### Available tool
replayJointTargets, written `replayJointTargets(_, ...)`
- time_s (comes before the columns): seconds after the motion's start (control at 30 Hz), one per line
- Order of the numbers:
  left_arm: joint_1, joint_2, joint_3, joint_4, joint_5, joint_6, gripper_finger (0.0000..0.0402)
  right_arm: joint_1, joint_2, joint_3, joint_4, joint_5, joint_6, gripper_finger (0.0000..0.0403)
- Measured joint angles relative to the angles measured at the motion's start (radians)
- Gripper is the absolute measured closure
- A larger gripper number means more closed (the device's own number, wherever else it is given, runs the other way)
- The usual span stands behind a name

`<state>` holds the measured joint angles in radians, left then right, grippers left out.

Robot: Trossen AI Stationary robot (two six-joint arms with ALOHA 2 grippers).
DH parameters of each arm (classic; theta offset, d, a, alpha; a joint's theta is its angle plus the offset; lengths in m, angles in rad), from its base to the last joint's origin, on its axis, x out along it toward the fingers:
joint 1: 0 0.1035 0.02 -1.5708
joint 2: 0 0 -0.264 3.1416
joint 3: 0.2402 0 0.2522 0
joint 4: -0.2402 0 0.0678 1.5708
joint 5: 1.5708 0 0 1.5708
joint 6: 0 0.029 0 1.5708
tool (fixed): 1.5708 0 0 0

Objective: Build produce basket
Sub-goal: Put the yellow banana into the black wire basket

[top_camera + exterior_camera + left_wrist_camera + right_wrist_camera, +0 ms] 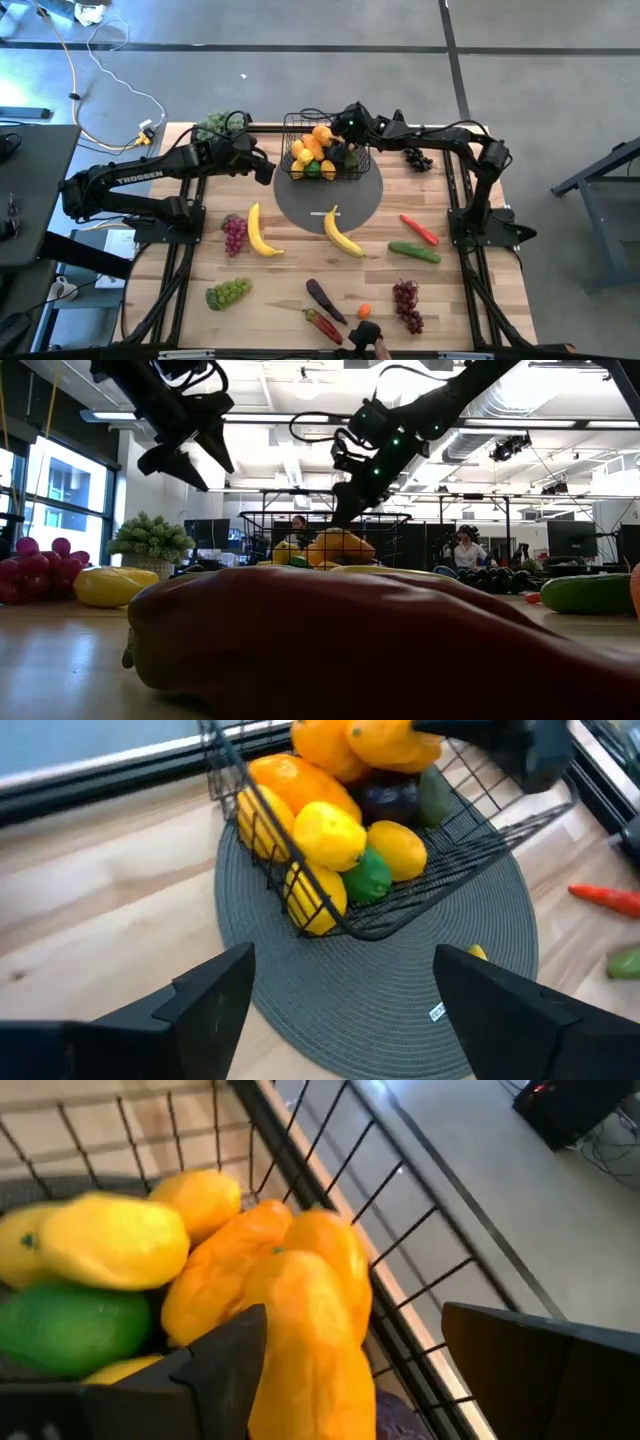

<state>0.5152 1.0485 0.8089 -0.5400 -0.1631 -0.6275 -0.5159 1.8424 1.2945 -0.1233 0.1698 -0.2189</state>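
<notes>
My right tool [340, 128] hangs over the far right part of the basket [322, 150], its fingers [520, 1370] spread wide with nothing between them; an orange mango [315, 1330] lies just below, on top of the pile. My left tool [268, 166] sits just left of the basket, above the worktop [470, 290], also wide and empty, its fingers [215, 995] pointing at the basket's left wall.

The basket stands on the far half of a round grey mat [330, 200], mid-worktop toward the far edge. It holds mangoes, lemons [330, 835], a lime [370, 875] and something dark purple [390, 795]; in the left wrist view one wall looks tipped outward over the mat.

Loose produce on the worktop: a banana [342, 236] at the mat's near edge, a second banana [260, 232] to its left, red grapes [234, 234] just left of that, and green grapes [228, 293] nearer me. Right of the mat lie a red pepper [420, 229] and a cucumber [414, 252]. Dark grapes [419, 158] sit on the right, near the far edge. Along the near side I see an eggplant [325, 299], another red pepper [322, 324], a small orange fruit [364, 311] and more red grapes [407, 304]. A leafy green bunch [212, 126] rests at the far left corner.
</notes>
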Motion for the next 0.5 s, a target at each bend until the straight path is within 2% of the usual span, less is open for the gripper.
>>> replayJointTargets(0.2, 0.002, 0.000, 0.000, -0.084, 0.002, -0.194, 0.0091, 0.000, -0.045, 0.000, -0.005, 0.012, 0.036, 0.0120)
replayJointTargets(0.3, -0.002, 0.000, 0.000, -0.139, 0.038, -0.290, 0.0094, 0.000, -0.066, 0.000, -0.009, 0.017, 0.037, 0.0120)
replayJointTargets(0.5, -0.044, 0.000, 0.000, -0.192, 0.066, -0.385, 0.0096, 0.002, -0.110, 0.000, -0.019, 0.042, 0.041, 0.0120)
